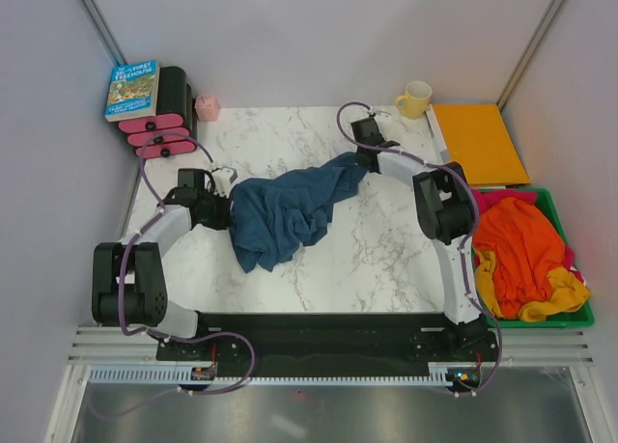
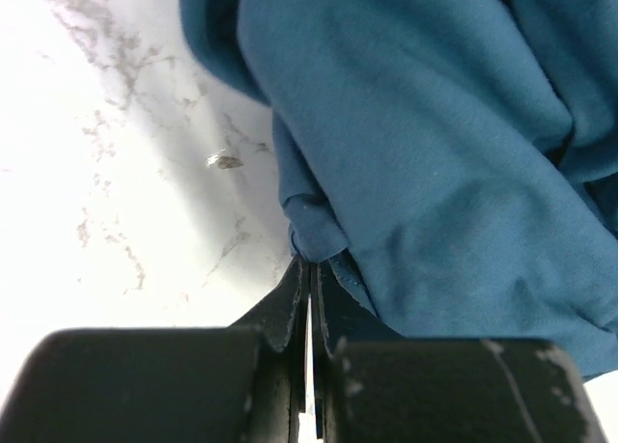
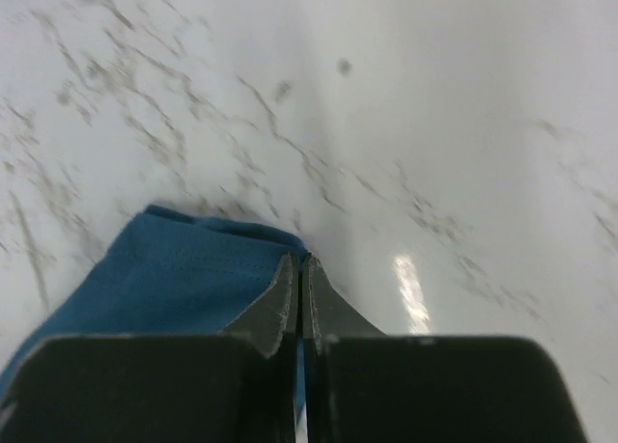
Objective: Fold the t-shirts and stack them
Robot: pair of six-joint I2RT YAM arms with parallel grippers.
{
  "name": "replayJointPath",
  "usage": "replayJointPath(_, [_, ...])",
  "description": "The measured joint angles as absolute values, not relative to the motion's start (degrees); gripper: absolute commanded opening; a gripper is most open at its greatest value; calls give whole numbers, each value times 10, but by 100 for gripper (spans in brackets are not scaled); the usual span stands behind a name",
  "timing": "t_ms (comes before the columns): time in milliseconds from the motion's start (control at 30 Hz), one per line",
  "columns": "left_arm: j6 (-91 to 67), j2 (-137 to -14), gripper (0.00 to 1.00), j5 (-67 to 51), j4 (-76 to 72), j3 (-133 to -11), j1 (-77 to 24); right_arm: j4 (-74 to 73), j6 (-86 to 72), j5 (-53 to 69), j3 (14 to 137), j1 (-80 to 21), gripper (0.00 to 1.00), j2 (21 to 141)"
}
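Observation:
A blue t-shirt (image 1: 285, 209) lies crumpled on the marble table (image 1: 377, 250), stretched between my two grippers. My left gripper (image 1: 224, 212) is shut on its left edge; in the left wrist view the jaws (image 2: 311, 269) pinch a fold of the blue t-shirt (image 2: 435, 144). My right gripper (image 1: 364, 159) is shut on the shirt's far right corner; in the right wrist view the fingertips (image 3: 299, 267) clamp the blue t-shirt's hem (image 3: 174, 279). Orange, red and yellow t-shirts (image 1: 521, 255) lie heaped in a green bin (image 1: 575, 318) at the right.
An orange folder (image 1: 478, 139) and a yellow mug (image 1: 415, 98) sit at the back right. A book (image 1: 132, 89) on black-and-pink dumbbells (image 1: 159, 134) and a small pink box (image 1: 207, 106) stand at the back left. Walls enclose the table.

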State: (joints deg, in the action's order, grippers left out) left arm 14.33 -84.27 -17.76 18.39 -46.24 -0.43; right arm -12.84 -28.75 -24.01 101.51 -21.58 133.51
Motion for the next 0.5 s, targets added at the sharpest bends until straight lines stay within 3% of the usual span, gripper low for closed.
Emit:
replayJointPath(233, [123,-775,2,-169,233,-540,53,-151,-286,-246,873,-215,0,1138])
replayJointPath(400, [102,-704,2,-171,240,-725,81,-117,-272,-267,875,-234,0,859])
replayJointPath(500, [95,-644,2,-178,230,-776,84,-91,-262,-273,876,-246,0,712])
